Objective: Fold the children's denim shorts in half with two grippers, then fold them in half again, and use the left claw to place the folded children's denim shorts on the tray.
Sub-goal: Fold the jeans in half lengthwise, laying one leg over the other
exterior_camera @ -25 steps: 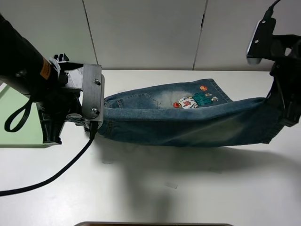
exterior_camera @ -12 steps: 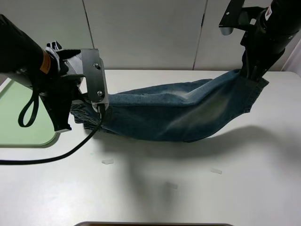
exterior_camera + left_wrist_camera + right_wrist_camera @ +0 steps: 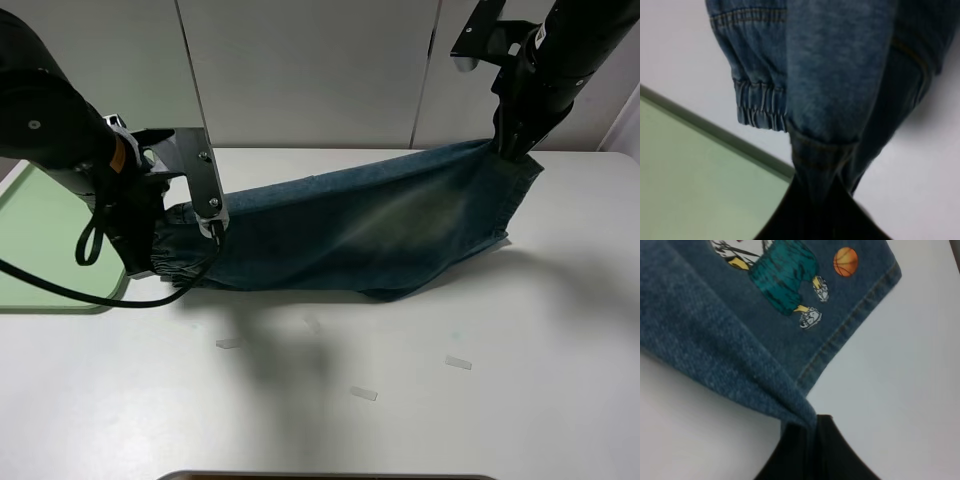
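You have the children's denim shorts (image 3: 370, 235) stretched between the two grippers, above the white table (image 3: 400, 410). The left gripper (image 3: 213, 230) is closed on the end of the cloth that is near the tray (image 3: 40, 250). The gathered elastic edge (image 3: 760, 107) hangs just beside this gripper, over the table beside the tray. The right gripper (image 3: 505, 150) is raised near the back wall and is clamped on the other end of the denim. From it the cloth slopes down to the left, and the lower fold seems to rest on the table.

One second ago your right gripper was at the right edge of the table, and the cartoon patch was open to the high camera. Half a second ago it was already carried to the back. Now it stands a little more to the left, and the denim sags less and lies flatter. The left arm has moved a little lower and nearer to the tray.

The high camera now shows only plain faded denim. The right wrist camera shows the cartoon patch (image 3: 785, 270) and a small orange ball (image 3: 846, 261) on the layer under the fold. The left wrist camera shows the pale-green tray beside the elastic edge. Only the high camera shows some small pale scraps (image 3: 458, 362) on the table.
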